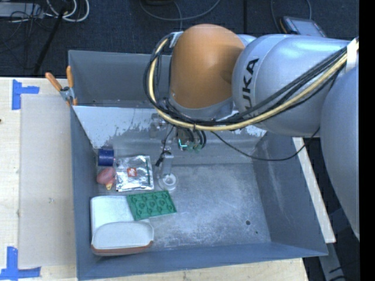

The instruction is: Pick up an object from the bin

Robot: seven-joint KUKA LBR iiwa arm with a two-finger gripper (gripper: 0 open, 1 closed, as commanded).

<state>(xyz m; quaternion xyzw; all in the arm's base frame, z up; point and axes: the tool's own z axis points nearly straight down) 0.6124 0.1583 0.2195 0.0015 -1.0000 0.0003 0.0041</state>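
Several small items sit bunched at left-centre of the grey sheet-metal bin (246, 215), whose floor is scuffed with whitish wear. The gripper (166, 168) is low, just right of a crinkled silver foil packet (133, 173) with a red mark, and just above a small clear round cap (169, 182) in the frame. Pincer spread or pressed together: can't tell from this angle. Left of the packet are a blue cylinder (105, 156) and a pink rounded lump (106, 177). Below it are a flat green dimpled plate (152, 204), a white rectangular pad (110, 208) and a white oval dish (122, 237) with a brown rim. A smooth orange domed cover (205, 63) sits on the wrist.
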